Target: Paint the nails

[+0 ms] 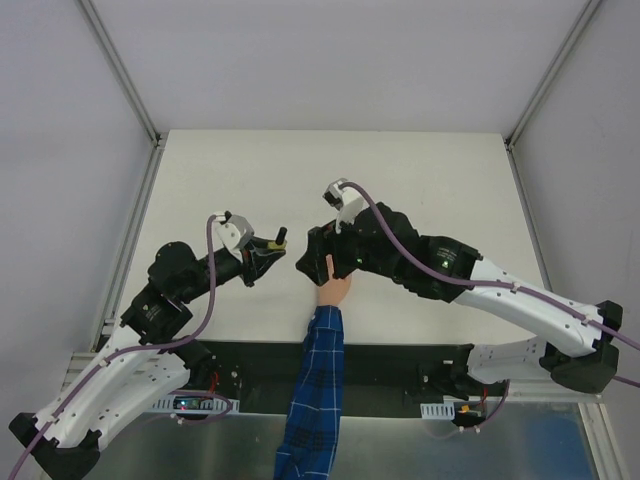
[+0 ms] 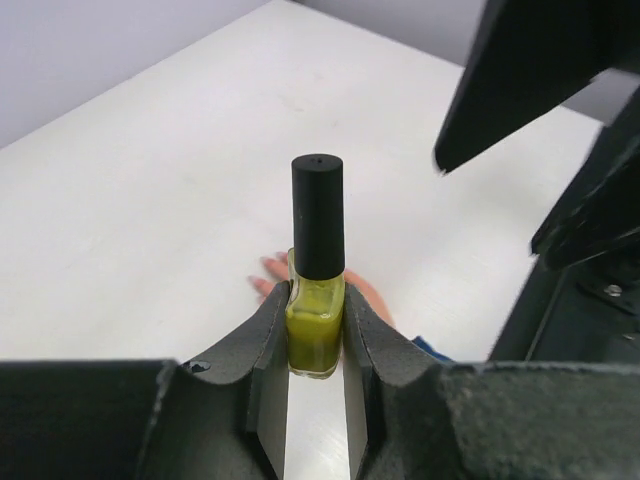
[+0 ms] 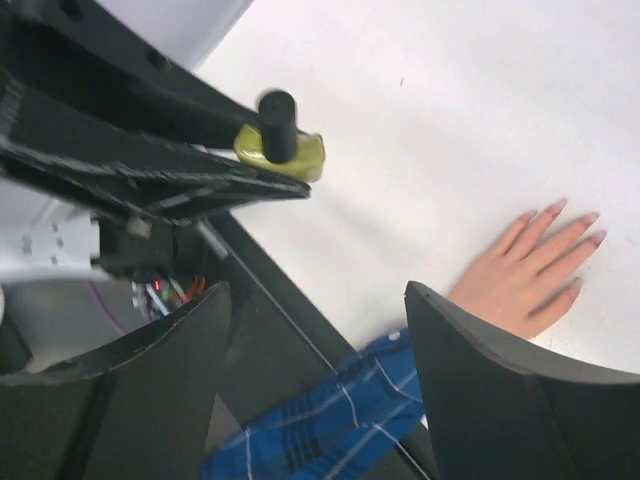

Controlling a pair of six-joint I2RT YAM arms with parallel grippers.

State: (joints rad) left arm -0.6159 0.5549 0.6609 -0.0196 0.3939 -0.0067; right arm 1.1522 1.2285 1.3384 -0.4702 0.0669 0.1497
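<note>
The left gripper [image 2: 315,318] clamps the capped polish bottle [image 2: 318,215]; the right gripper [image 3: 318,300], wide open, hangs over the nails [image 3: 589,218] by the worktop's [image 1: 400,180] near edge.

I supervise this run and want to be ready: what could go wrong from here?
The left gripper pinches the small glass bottle of yellow-green polish low on its body; twisting its black cylindrical cap may turn or tip it. The open right gripper hangs above the peach-coloured mannequin hand and could bump it out of place.

1 polish bottle [image 2: 316,325], 1 mannequin hand [image 3: 520,272], 2 arms [image 1: 165,300] [image 1: 470,272], 1 table [image 1: 400,180].
</note>
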